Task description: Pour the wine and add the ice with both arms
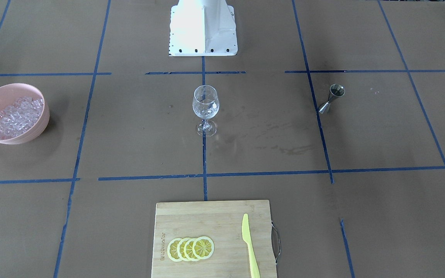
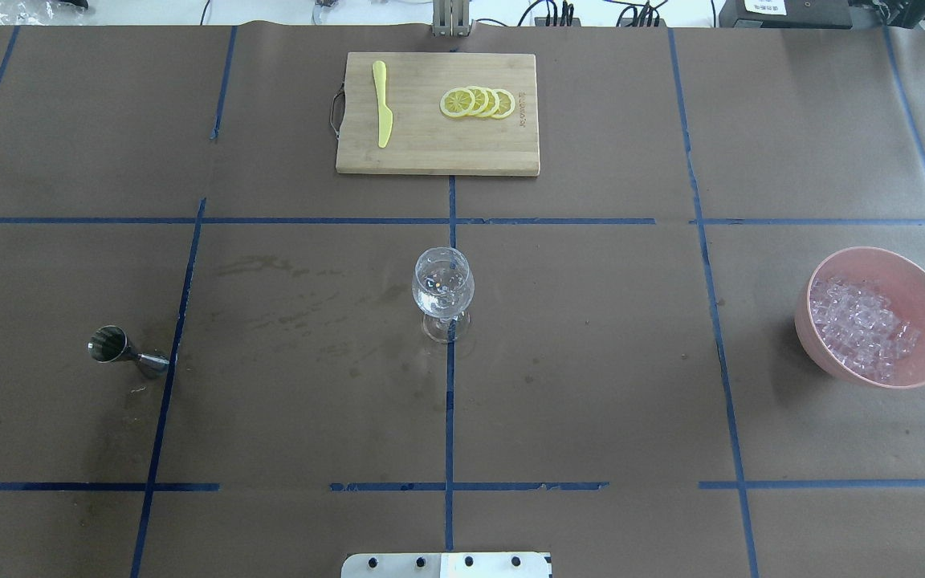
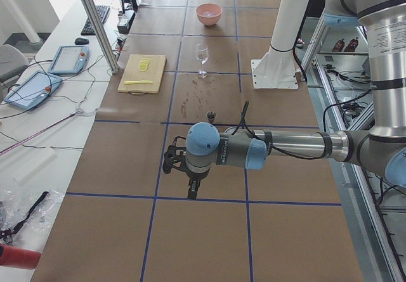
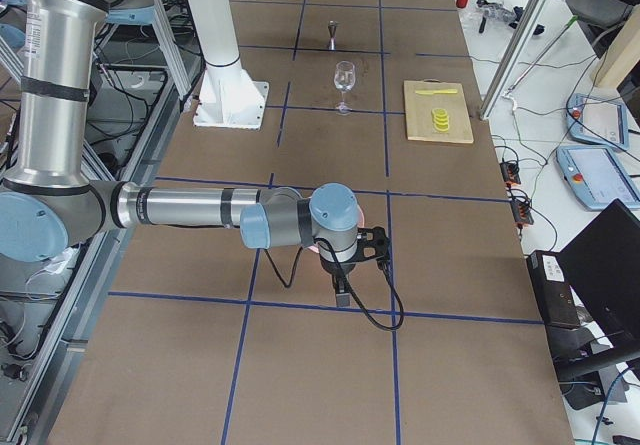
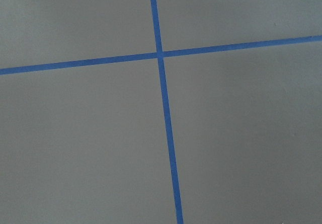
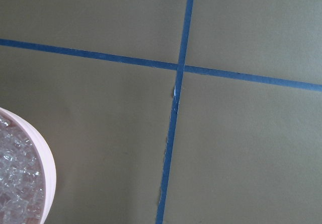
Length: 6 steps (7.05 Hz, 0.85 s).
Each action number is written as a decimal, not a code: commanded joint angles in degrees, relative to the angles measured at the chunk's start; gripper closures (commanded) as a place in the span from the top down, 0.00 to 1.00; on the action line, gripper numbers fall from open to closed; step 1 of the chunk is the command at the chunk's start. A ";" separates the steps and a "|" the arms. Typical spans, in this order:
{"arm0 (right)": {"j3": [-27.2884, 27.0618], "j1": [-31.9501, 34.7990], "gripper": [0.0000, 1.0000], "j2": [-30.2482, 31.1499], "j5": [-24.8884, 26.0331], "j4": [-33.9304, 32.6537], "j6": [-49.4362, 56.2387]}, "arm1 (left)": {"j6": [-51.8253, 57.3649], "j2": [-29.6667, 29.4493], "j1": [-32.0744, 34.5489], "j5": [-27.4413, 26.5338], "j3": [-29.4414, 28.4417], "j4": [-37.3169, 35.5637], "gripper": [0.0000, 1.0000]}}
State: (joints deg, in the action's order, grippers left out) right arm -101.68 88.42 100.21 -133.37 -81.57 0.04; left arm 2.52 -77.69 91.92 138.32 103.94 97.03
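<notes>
A clear wine glass [image 1: 206, 104] stands upright at the table's middle; it also shows in the overhead view [image 2: 443, 289]. A pink bowl [image 1: 41, 122] holds the ice [image 1: 16, 116], many small clear cubes, on my right side [image 2: 864, 325]. A steel jigger [image 1: 331, 98] stands on my left side [image 2: 127, 352]. My left gripper [image 3: 191, 192] shows only in the exterior left view, low over bare table past the jigger; I cannot tell its state. My right gripper [image 4: 343, 293] shows in the exterior right view, near the bowl; I cannot tell its state. The right wrist view shows the bowl's rim [image 6: 44, 156].
A bamboo cutting board [image 1: 207, 216] lies at the table's far edge with several lemon slices [image 1: 191, 249] and a yellow plastic knife [image 1: 250, 247]. The white robot base [image 1: 203, 31] stands behind the glass. Blue tape lines cross the brown table cover.
</notes>
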 commanded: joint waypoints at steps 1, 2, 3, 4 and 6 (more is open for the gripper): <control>-0.19 -0.17 1.00 -0.71 -0.66 3.24 -0.30 | 0.03 -1.31 -0.07 0.02 -0.22 0.00 1.00; -0.10 -0.17 1.00 -0.72 -0.75 5.52 -0.57 | 0.03 -1.75 0.01 0.54 -0.05 0.18 1.00; 0.16 -0.17 1.00 -0.72 -1.09 5.72 -0.57 | 0.11 -1.67 0.10 0.72 -0.05 2.53 1.00; -0.01 -0.17 1.00 -0.20 -1.62 5.72 -0.48 | 0.11 -1.50 0.10 0.81 -0.05 5.68 1.00; -0.10 -0.17 1.00 -0.19 -1.62 5.81 -0.48 | -0.14 -1.58 -0.07 0.55 -4.76 20.66 1.00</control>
State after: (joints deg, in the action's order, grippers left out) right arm -101.66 88.24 99.96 -134.89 -75.83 -0.37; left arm 2.73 -79.16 91.98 139.01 102.09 108.83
